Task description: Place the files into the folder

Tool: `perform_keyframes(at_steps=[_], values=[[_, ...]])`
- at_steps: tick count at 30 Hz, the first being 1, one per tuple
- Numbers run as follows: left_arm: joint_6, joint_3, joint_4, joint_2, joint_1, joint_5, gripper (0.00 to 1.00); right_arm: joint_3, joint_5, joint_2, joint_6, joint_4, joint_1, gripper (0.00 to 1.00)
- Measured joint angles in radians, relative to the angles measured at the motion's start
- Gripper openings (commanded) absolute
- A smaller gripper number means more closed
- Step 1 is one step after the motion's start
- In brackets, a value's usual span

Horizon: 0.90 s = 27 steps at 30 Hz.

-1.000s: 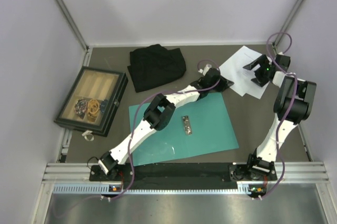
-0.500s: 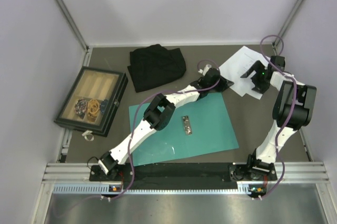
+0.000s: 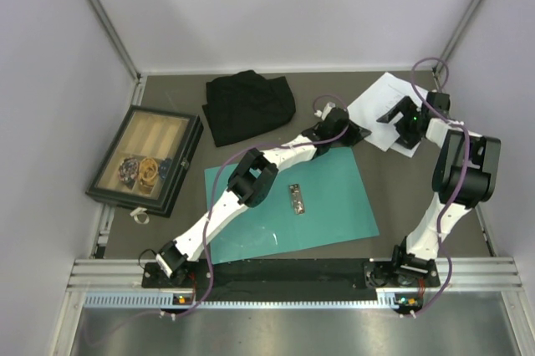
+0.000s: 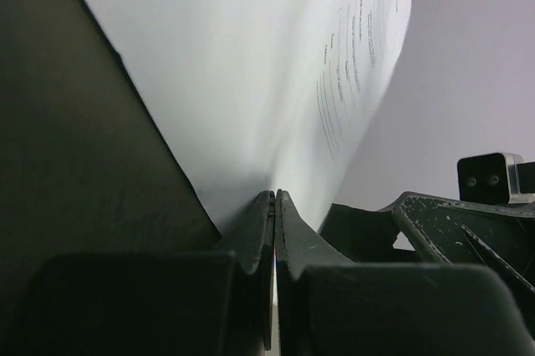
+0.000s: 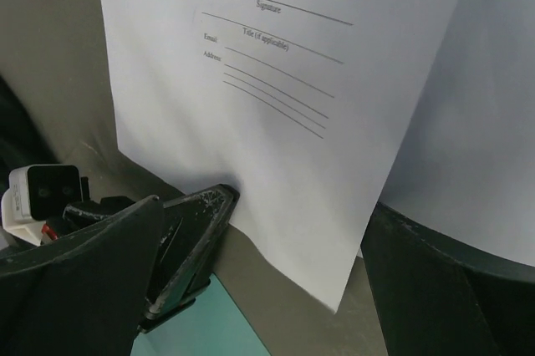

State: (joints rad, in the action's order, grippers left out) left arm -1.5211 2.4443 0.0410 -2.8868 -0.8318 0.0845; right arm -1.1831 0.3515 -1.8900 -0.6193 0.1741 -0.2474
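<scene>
Grey-brown tabletop, pale walls on three sides. The left gripper (image 3: 358, 132) is clenched, its jaws pressed flat together on the near edge of the files (image 3: 378, 104). In its wrist view (image 4: 275, 199) the white paper (image 4: 251, 63) rises straight out of the seam between the jaws and curves away beyond them, with small print on its far part. The right gripper (image 3: 398, 124) hangs over the files with its jaws spread wide and nothing between them. In its wrist view (image 5: 284, 277) the printed sheet (image 5: 276, 114) lies ahead of the jaws, a second sheet shows under it toward the right finger (image 5: 456, 289), and the left gripper's tip (image 5: 191, 235) touches the sheet's edge just inside the left finger.

The folder (image 3: 334, 197) lies open and flat on the near side of both sets of jaws, its far edge just behind the left gripper, its clip (image 3: 296, 197) at the middle. A cloth (image 3: 249, 105) and tray (image 3: 109, 185) sit well off to the left of the left jaws.
</scene>
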Motion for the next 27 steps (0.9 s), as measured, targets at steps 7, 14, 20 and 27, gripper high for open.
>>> perform_keyframes(at_steps=[7, 14, 20, 27], values=[[0.000, 0.000, -0.003, 0.000, 0.003, 0.014, 0.00, 0.027, 0.047, -0.001, -0.029, -0.061, 0.003, 0.92], [0.000, 0.000, -0.004, 0.000, 0.005, 0.026, 0.00, 0.031, 0.036, 0.000, -0.030, -0.063, 0.008, 0.77], [0.001, 0.000, -0.004, 0.000, 0.007, 0.032, 0.00, 0.052, 0.031, 0.000, -0.075, -0.100, 0.006, 0.57], [0.003, 0.000, -0.004, 0.000, 0.010, 0.044, 0.00, 0.090, 0.018, -0.010, -0.121, -0.146, -0.015, 0.06]])
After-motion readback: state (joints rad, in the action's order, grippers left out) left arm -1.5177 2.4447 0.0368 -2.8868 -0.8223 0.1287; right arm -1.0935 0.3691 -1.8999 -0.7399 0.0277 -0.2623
